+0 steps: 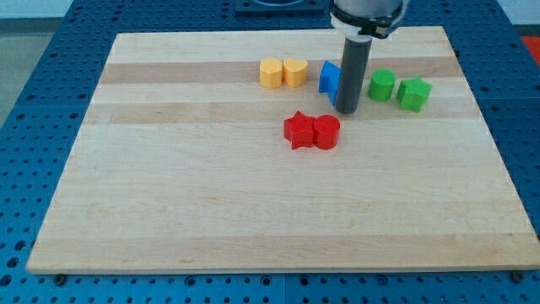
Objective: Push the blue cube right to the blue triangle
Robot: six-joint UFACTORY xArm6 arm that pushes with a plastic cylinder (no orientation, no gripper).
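Small blocks in one camera view, on a pale wooden board (pixel 253 211) with visible lengthwise grain and slightly darker strips near the view's top, set on a blue perforated table (pixel 25 51). Item: yellow hexagonal block (pixel 270 73), matte, toward the view's top, left of centre. Item: yellow heart-like block (pixel 295 72), touching the first on its right side. Item: blue block (pixel 328 77), angular, partly hidden behind the rod; whether it is the cube or the triangle cannot be told. Item: green round block (pixel 382 85), cylinder-like, right of the rod and apart from it. Item: green star-like block (pixel 414 93), just beside the green round one on its right. Item: red star block (pixel 299 130), below the yellow pair, toward the board's centre. Item: red cylinder (pixel 326 132), touching the red star on its right. All blocks look like smooth plastic with flat tops. Rod: dark grey, straight, smooth, cylindrical, hanging from a wider black-and-white collar at the view's top edge. My tip (pixel 347 111) rests on the board just right of the blue block, touching or nearly touching it, above the red cylinder and left of the green round block. No hand or jaws on this arm; the rod grasps nothing.
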